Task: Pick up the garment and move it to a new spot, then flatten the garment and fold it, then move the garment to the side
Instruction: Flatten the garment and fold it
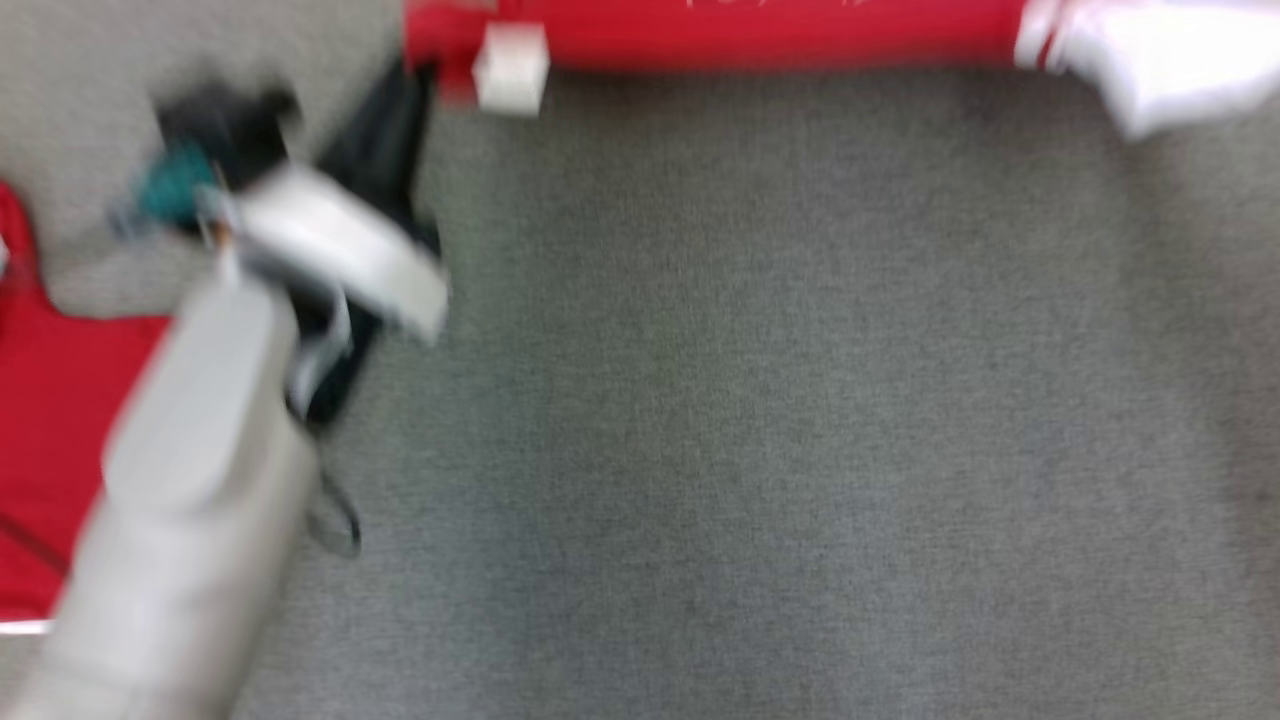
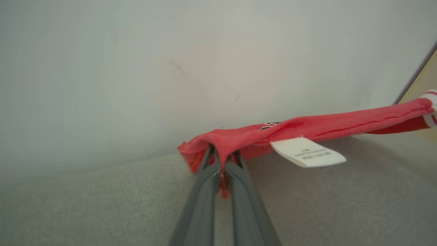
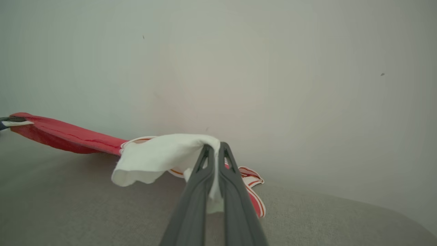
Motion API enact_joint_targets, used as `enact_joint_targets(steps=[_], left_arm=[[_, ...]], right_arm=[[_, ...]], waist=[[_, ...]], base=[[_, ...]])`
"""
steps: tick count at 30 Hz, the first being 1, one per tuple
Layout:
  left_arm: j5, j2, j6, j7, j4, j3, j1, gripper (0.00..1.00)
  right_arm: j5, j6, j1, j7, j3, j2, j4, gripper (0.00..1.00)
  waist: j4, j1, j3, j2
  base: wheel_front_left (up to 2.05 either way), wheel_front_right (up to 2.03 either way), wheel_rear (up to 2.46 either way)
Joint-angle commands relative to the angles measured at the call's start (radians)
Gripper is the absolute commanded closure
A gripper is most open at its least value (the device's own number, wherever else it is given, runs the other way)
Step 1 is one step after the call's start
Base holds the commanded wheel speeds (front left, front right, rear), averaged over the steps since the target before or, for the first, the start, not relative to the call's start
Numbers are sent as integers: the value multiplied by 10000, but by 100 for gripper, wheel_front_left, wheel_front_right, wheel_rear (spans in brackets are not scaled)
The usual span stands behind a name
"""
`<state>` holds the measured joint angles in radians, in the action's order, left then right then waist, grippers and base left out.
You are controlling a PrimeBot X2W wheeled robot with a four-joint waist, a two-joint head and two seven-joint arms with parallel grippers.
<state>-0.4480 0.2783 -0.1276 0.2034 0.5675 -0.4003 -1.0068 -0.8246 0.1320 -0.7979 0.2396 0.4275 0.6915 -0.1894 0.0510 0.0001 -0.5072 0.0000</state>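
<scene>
There is writing on a white tag point(image 2: 307, 152), a flat paper-like rectangle hanging from the garment point(image 2: 341, 126) just right of the left gripper point(image 2: 223, 153). It bears two lines of small dark print, too small to read. A scrap of black lettering point(image 2: 269, 125) with a white outline shows on the red cloth just beyond the fingertips, but no letter can be made out.

The left gripper is clamped on a corner of the garment. Its two long dark fingers are pressed together with a fold of soft red fabric pinched between them and bunched over the tips. From there the cloth runs off to the right as a taut, rolled band ending in white-striped trim point(image 2: 431, 109).

The right gripper point(image 3: 215, 150) is clamped on the white sleeve point(image 3: 160, 157), which drapes limp and rumpled to its left. Red-and-white striped trim point(image 3: 254, 191) curls just below and right of the fingers, touching the surface point(image 3: 102, 212).

The garment hangs stretched between the two grippers, low over a grey, finely woven, felt-like surface, with a plain pale wall point(image 3: 239, 68) behind.

The head view is blurred. It shows a pale forearm point(image 1: 190, 480) leading up to the left gripper, and more red cloth point(image 1: 50, 450) left of it; I cannot tell what that cloth belongs to.
</scene>
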Motion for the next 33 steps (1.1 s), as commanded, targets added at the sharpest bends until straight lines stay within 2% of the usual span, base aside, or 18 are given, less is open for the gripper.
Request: enact_joint_targets(steps=[1, 5, 9, 16, 22, 28, 30, 33], left_arm=[[-246, 252, -6, 122, -445, -117, 1032, 100], [-502, 398, 86, 155, -1481, -374, 3272, 100], [-543, 528, 461, -99, -2587, -685, 5112, 100], [-457, 1030, 1415, -888, -4419, -1195, 8035, 100], [-460, 1346, 2260, -1430, -5820, -1558, 10182, 100], [-753, 1749, 2831, -2229, -7289, -1612, 11410, 100], [-974, 1942, 2834, -2644, -7700, -1548, 11430, 100], [-1447, 2189, 2602, -3480, -8106, -1412, 11008, 100]], right_arm=[[-273, -26, 1039, 121, 9, 443, 391, 100], [-529, -26, 3183, 174, 131, 1117, 1084, 100], [-183, -26, 4652, 140, 673, 1657, 1489, 100], [401, -26, 6334, -142, 1429, 2162, 1654, 100], [-209, -26, 8117, -873, 1531, 2671, 2208, 100], [-958, -26, 9508, -1787, 957, 3262, 3096, 100], [-1128, -26, 9547, -2136, 680, 3371, 3377, 100], [-1495, -26, 9146, -2888, 426, 3398, 3778, 100]], waist=[[-85, -1, 731, 0], [-111, -1, 1435, 0], [-81, -1, 1954, 0], [-23, -1, 2715, 0], [-66, -1, 3125, 0], [-5, -1, 3167, 0], [25, -1, 3107, 0], [75, -1, 2959, 0]], base=[[0, 0, 0], [0, 0, 0], [0, 0, 0], [0, 0, 0], [0, 0, 0], [0, 0, 0], [0, 0, 0], [0, 0, 0]])
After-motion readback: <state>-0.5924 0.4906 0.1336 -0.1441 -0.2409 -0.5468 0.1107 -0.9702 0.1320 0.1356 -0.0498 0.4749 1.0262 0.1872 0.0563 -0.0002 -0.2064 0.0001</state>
